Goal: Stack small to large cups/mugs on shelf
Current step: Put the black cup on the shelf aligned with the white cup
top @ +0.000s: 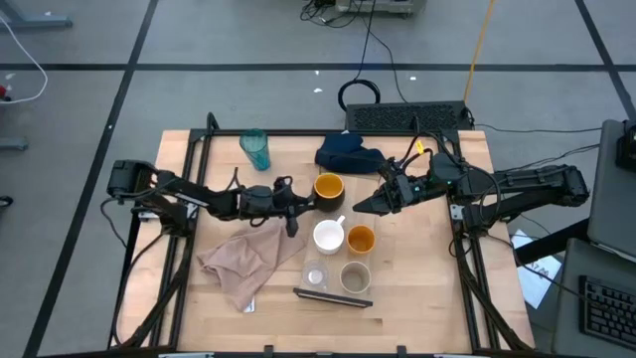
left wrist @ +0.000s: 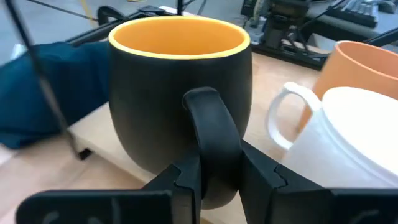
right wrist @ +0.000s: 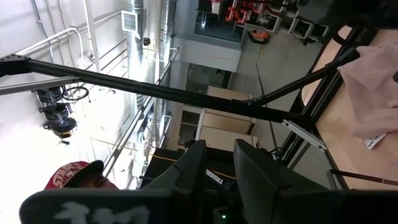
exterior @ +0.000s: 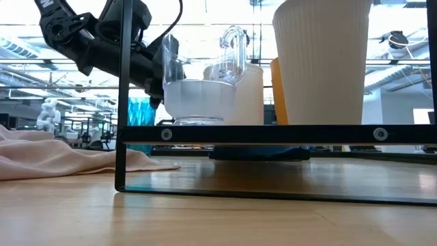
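Gripping the dark yellow-lined mug (left wrist: 180,99) by its handle, our left tool (top: 294,202) holds it at the shelf (top: 333,296)'s far end, near the tabletop's middle, the white mug (top: 329,237) just beside. Risk: mug pivoting in the pinch, clipping its neighbour. Right tool (top: 370,205) hovers nearby, fingers slightly parted, empty.

A crumpled beige cloth (top: 241,262) is spread over the left part of the pale wooden counter (top: 427,268). A bunched dark blue cloth (top: 347,153) is set near the far edge. A black keyboard (top: 407,116) is placed beyond that edge. A person's red cap (right wrist: 71,175) is seen in the right wrist view.
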Action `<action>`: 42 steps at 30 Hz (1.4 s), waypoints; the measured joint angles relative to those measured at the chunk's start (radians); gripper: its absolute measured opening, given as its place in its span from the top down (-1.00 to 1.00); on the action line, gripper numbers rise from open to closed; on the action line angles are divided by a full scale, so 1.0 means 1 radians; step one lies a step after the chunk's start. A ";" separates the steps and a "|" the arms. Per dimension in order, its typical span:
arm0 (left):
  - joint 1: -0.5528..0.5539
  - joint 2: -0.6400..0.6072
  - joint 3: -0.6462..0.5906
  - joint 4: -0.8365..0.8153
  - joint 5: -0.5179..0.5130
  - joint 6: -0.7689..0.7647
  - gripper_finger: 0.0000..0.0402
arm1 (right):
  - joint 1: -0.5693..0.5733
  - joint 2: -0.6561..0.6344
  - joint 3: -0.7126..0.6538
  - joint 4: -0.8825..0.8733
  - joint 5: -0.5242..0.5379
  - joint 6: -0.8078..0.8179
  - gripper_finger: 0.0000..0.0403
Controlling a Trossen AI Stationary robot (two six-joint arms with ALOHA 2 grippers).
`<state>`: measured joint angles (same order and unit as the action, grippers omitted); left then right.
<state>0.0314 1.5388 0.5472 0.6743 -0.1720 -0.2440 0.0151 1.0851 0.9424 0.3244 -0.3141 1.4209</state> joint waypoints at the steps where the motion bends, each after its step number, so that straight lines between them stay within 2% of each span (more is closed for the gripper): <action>1: 0.006 -0.010 0.000 -0.016 0.004 0.000 0.62 | 0.000 0.000 0.000 0.000 0.000 -0.002 0.63; 6: 0.032 -0.016 0.000 -0.039 0.105 -0.010 0.62 | 0.000 0.000 0.000 0.000 0.000 -0.004 0.63; 26: 0.025 -0.015 0.000 -0.009 0.178 -0.035 0.61 | 0.000 0.000 0.000 0.000 0.003 -0.003 0.63; 29: 0.025 -0.015 0.001 -0.007 0.199 -0.053 0.53 | 0.000 0.000 0.000 0.000 0.003 -0.002 0.63; 33: 0.024 -0.015 0.001 -0.007 0.201 -0.067 0.30 | 0.000 0.000 0.000 0.000 0.003 -0.003 0.63; 37: 0.026 -0.015 0.001 -0.006 0.177 -0.074 0.09 | 0.000 0.000 0.000 0.000 0.003 -0.002 0.63; 42: 0.033 -0.015 0.001 -0.008 0.145 -0.076 -0.05 | 0.000 0.000 0.000 0.000 0.003 -0.001 0.63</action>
<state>0.0645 1.5234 0.5480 0.6659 -0.0267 -0.3203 0.0151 1.0851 0.9424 0.3241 -0.3107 1.4197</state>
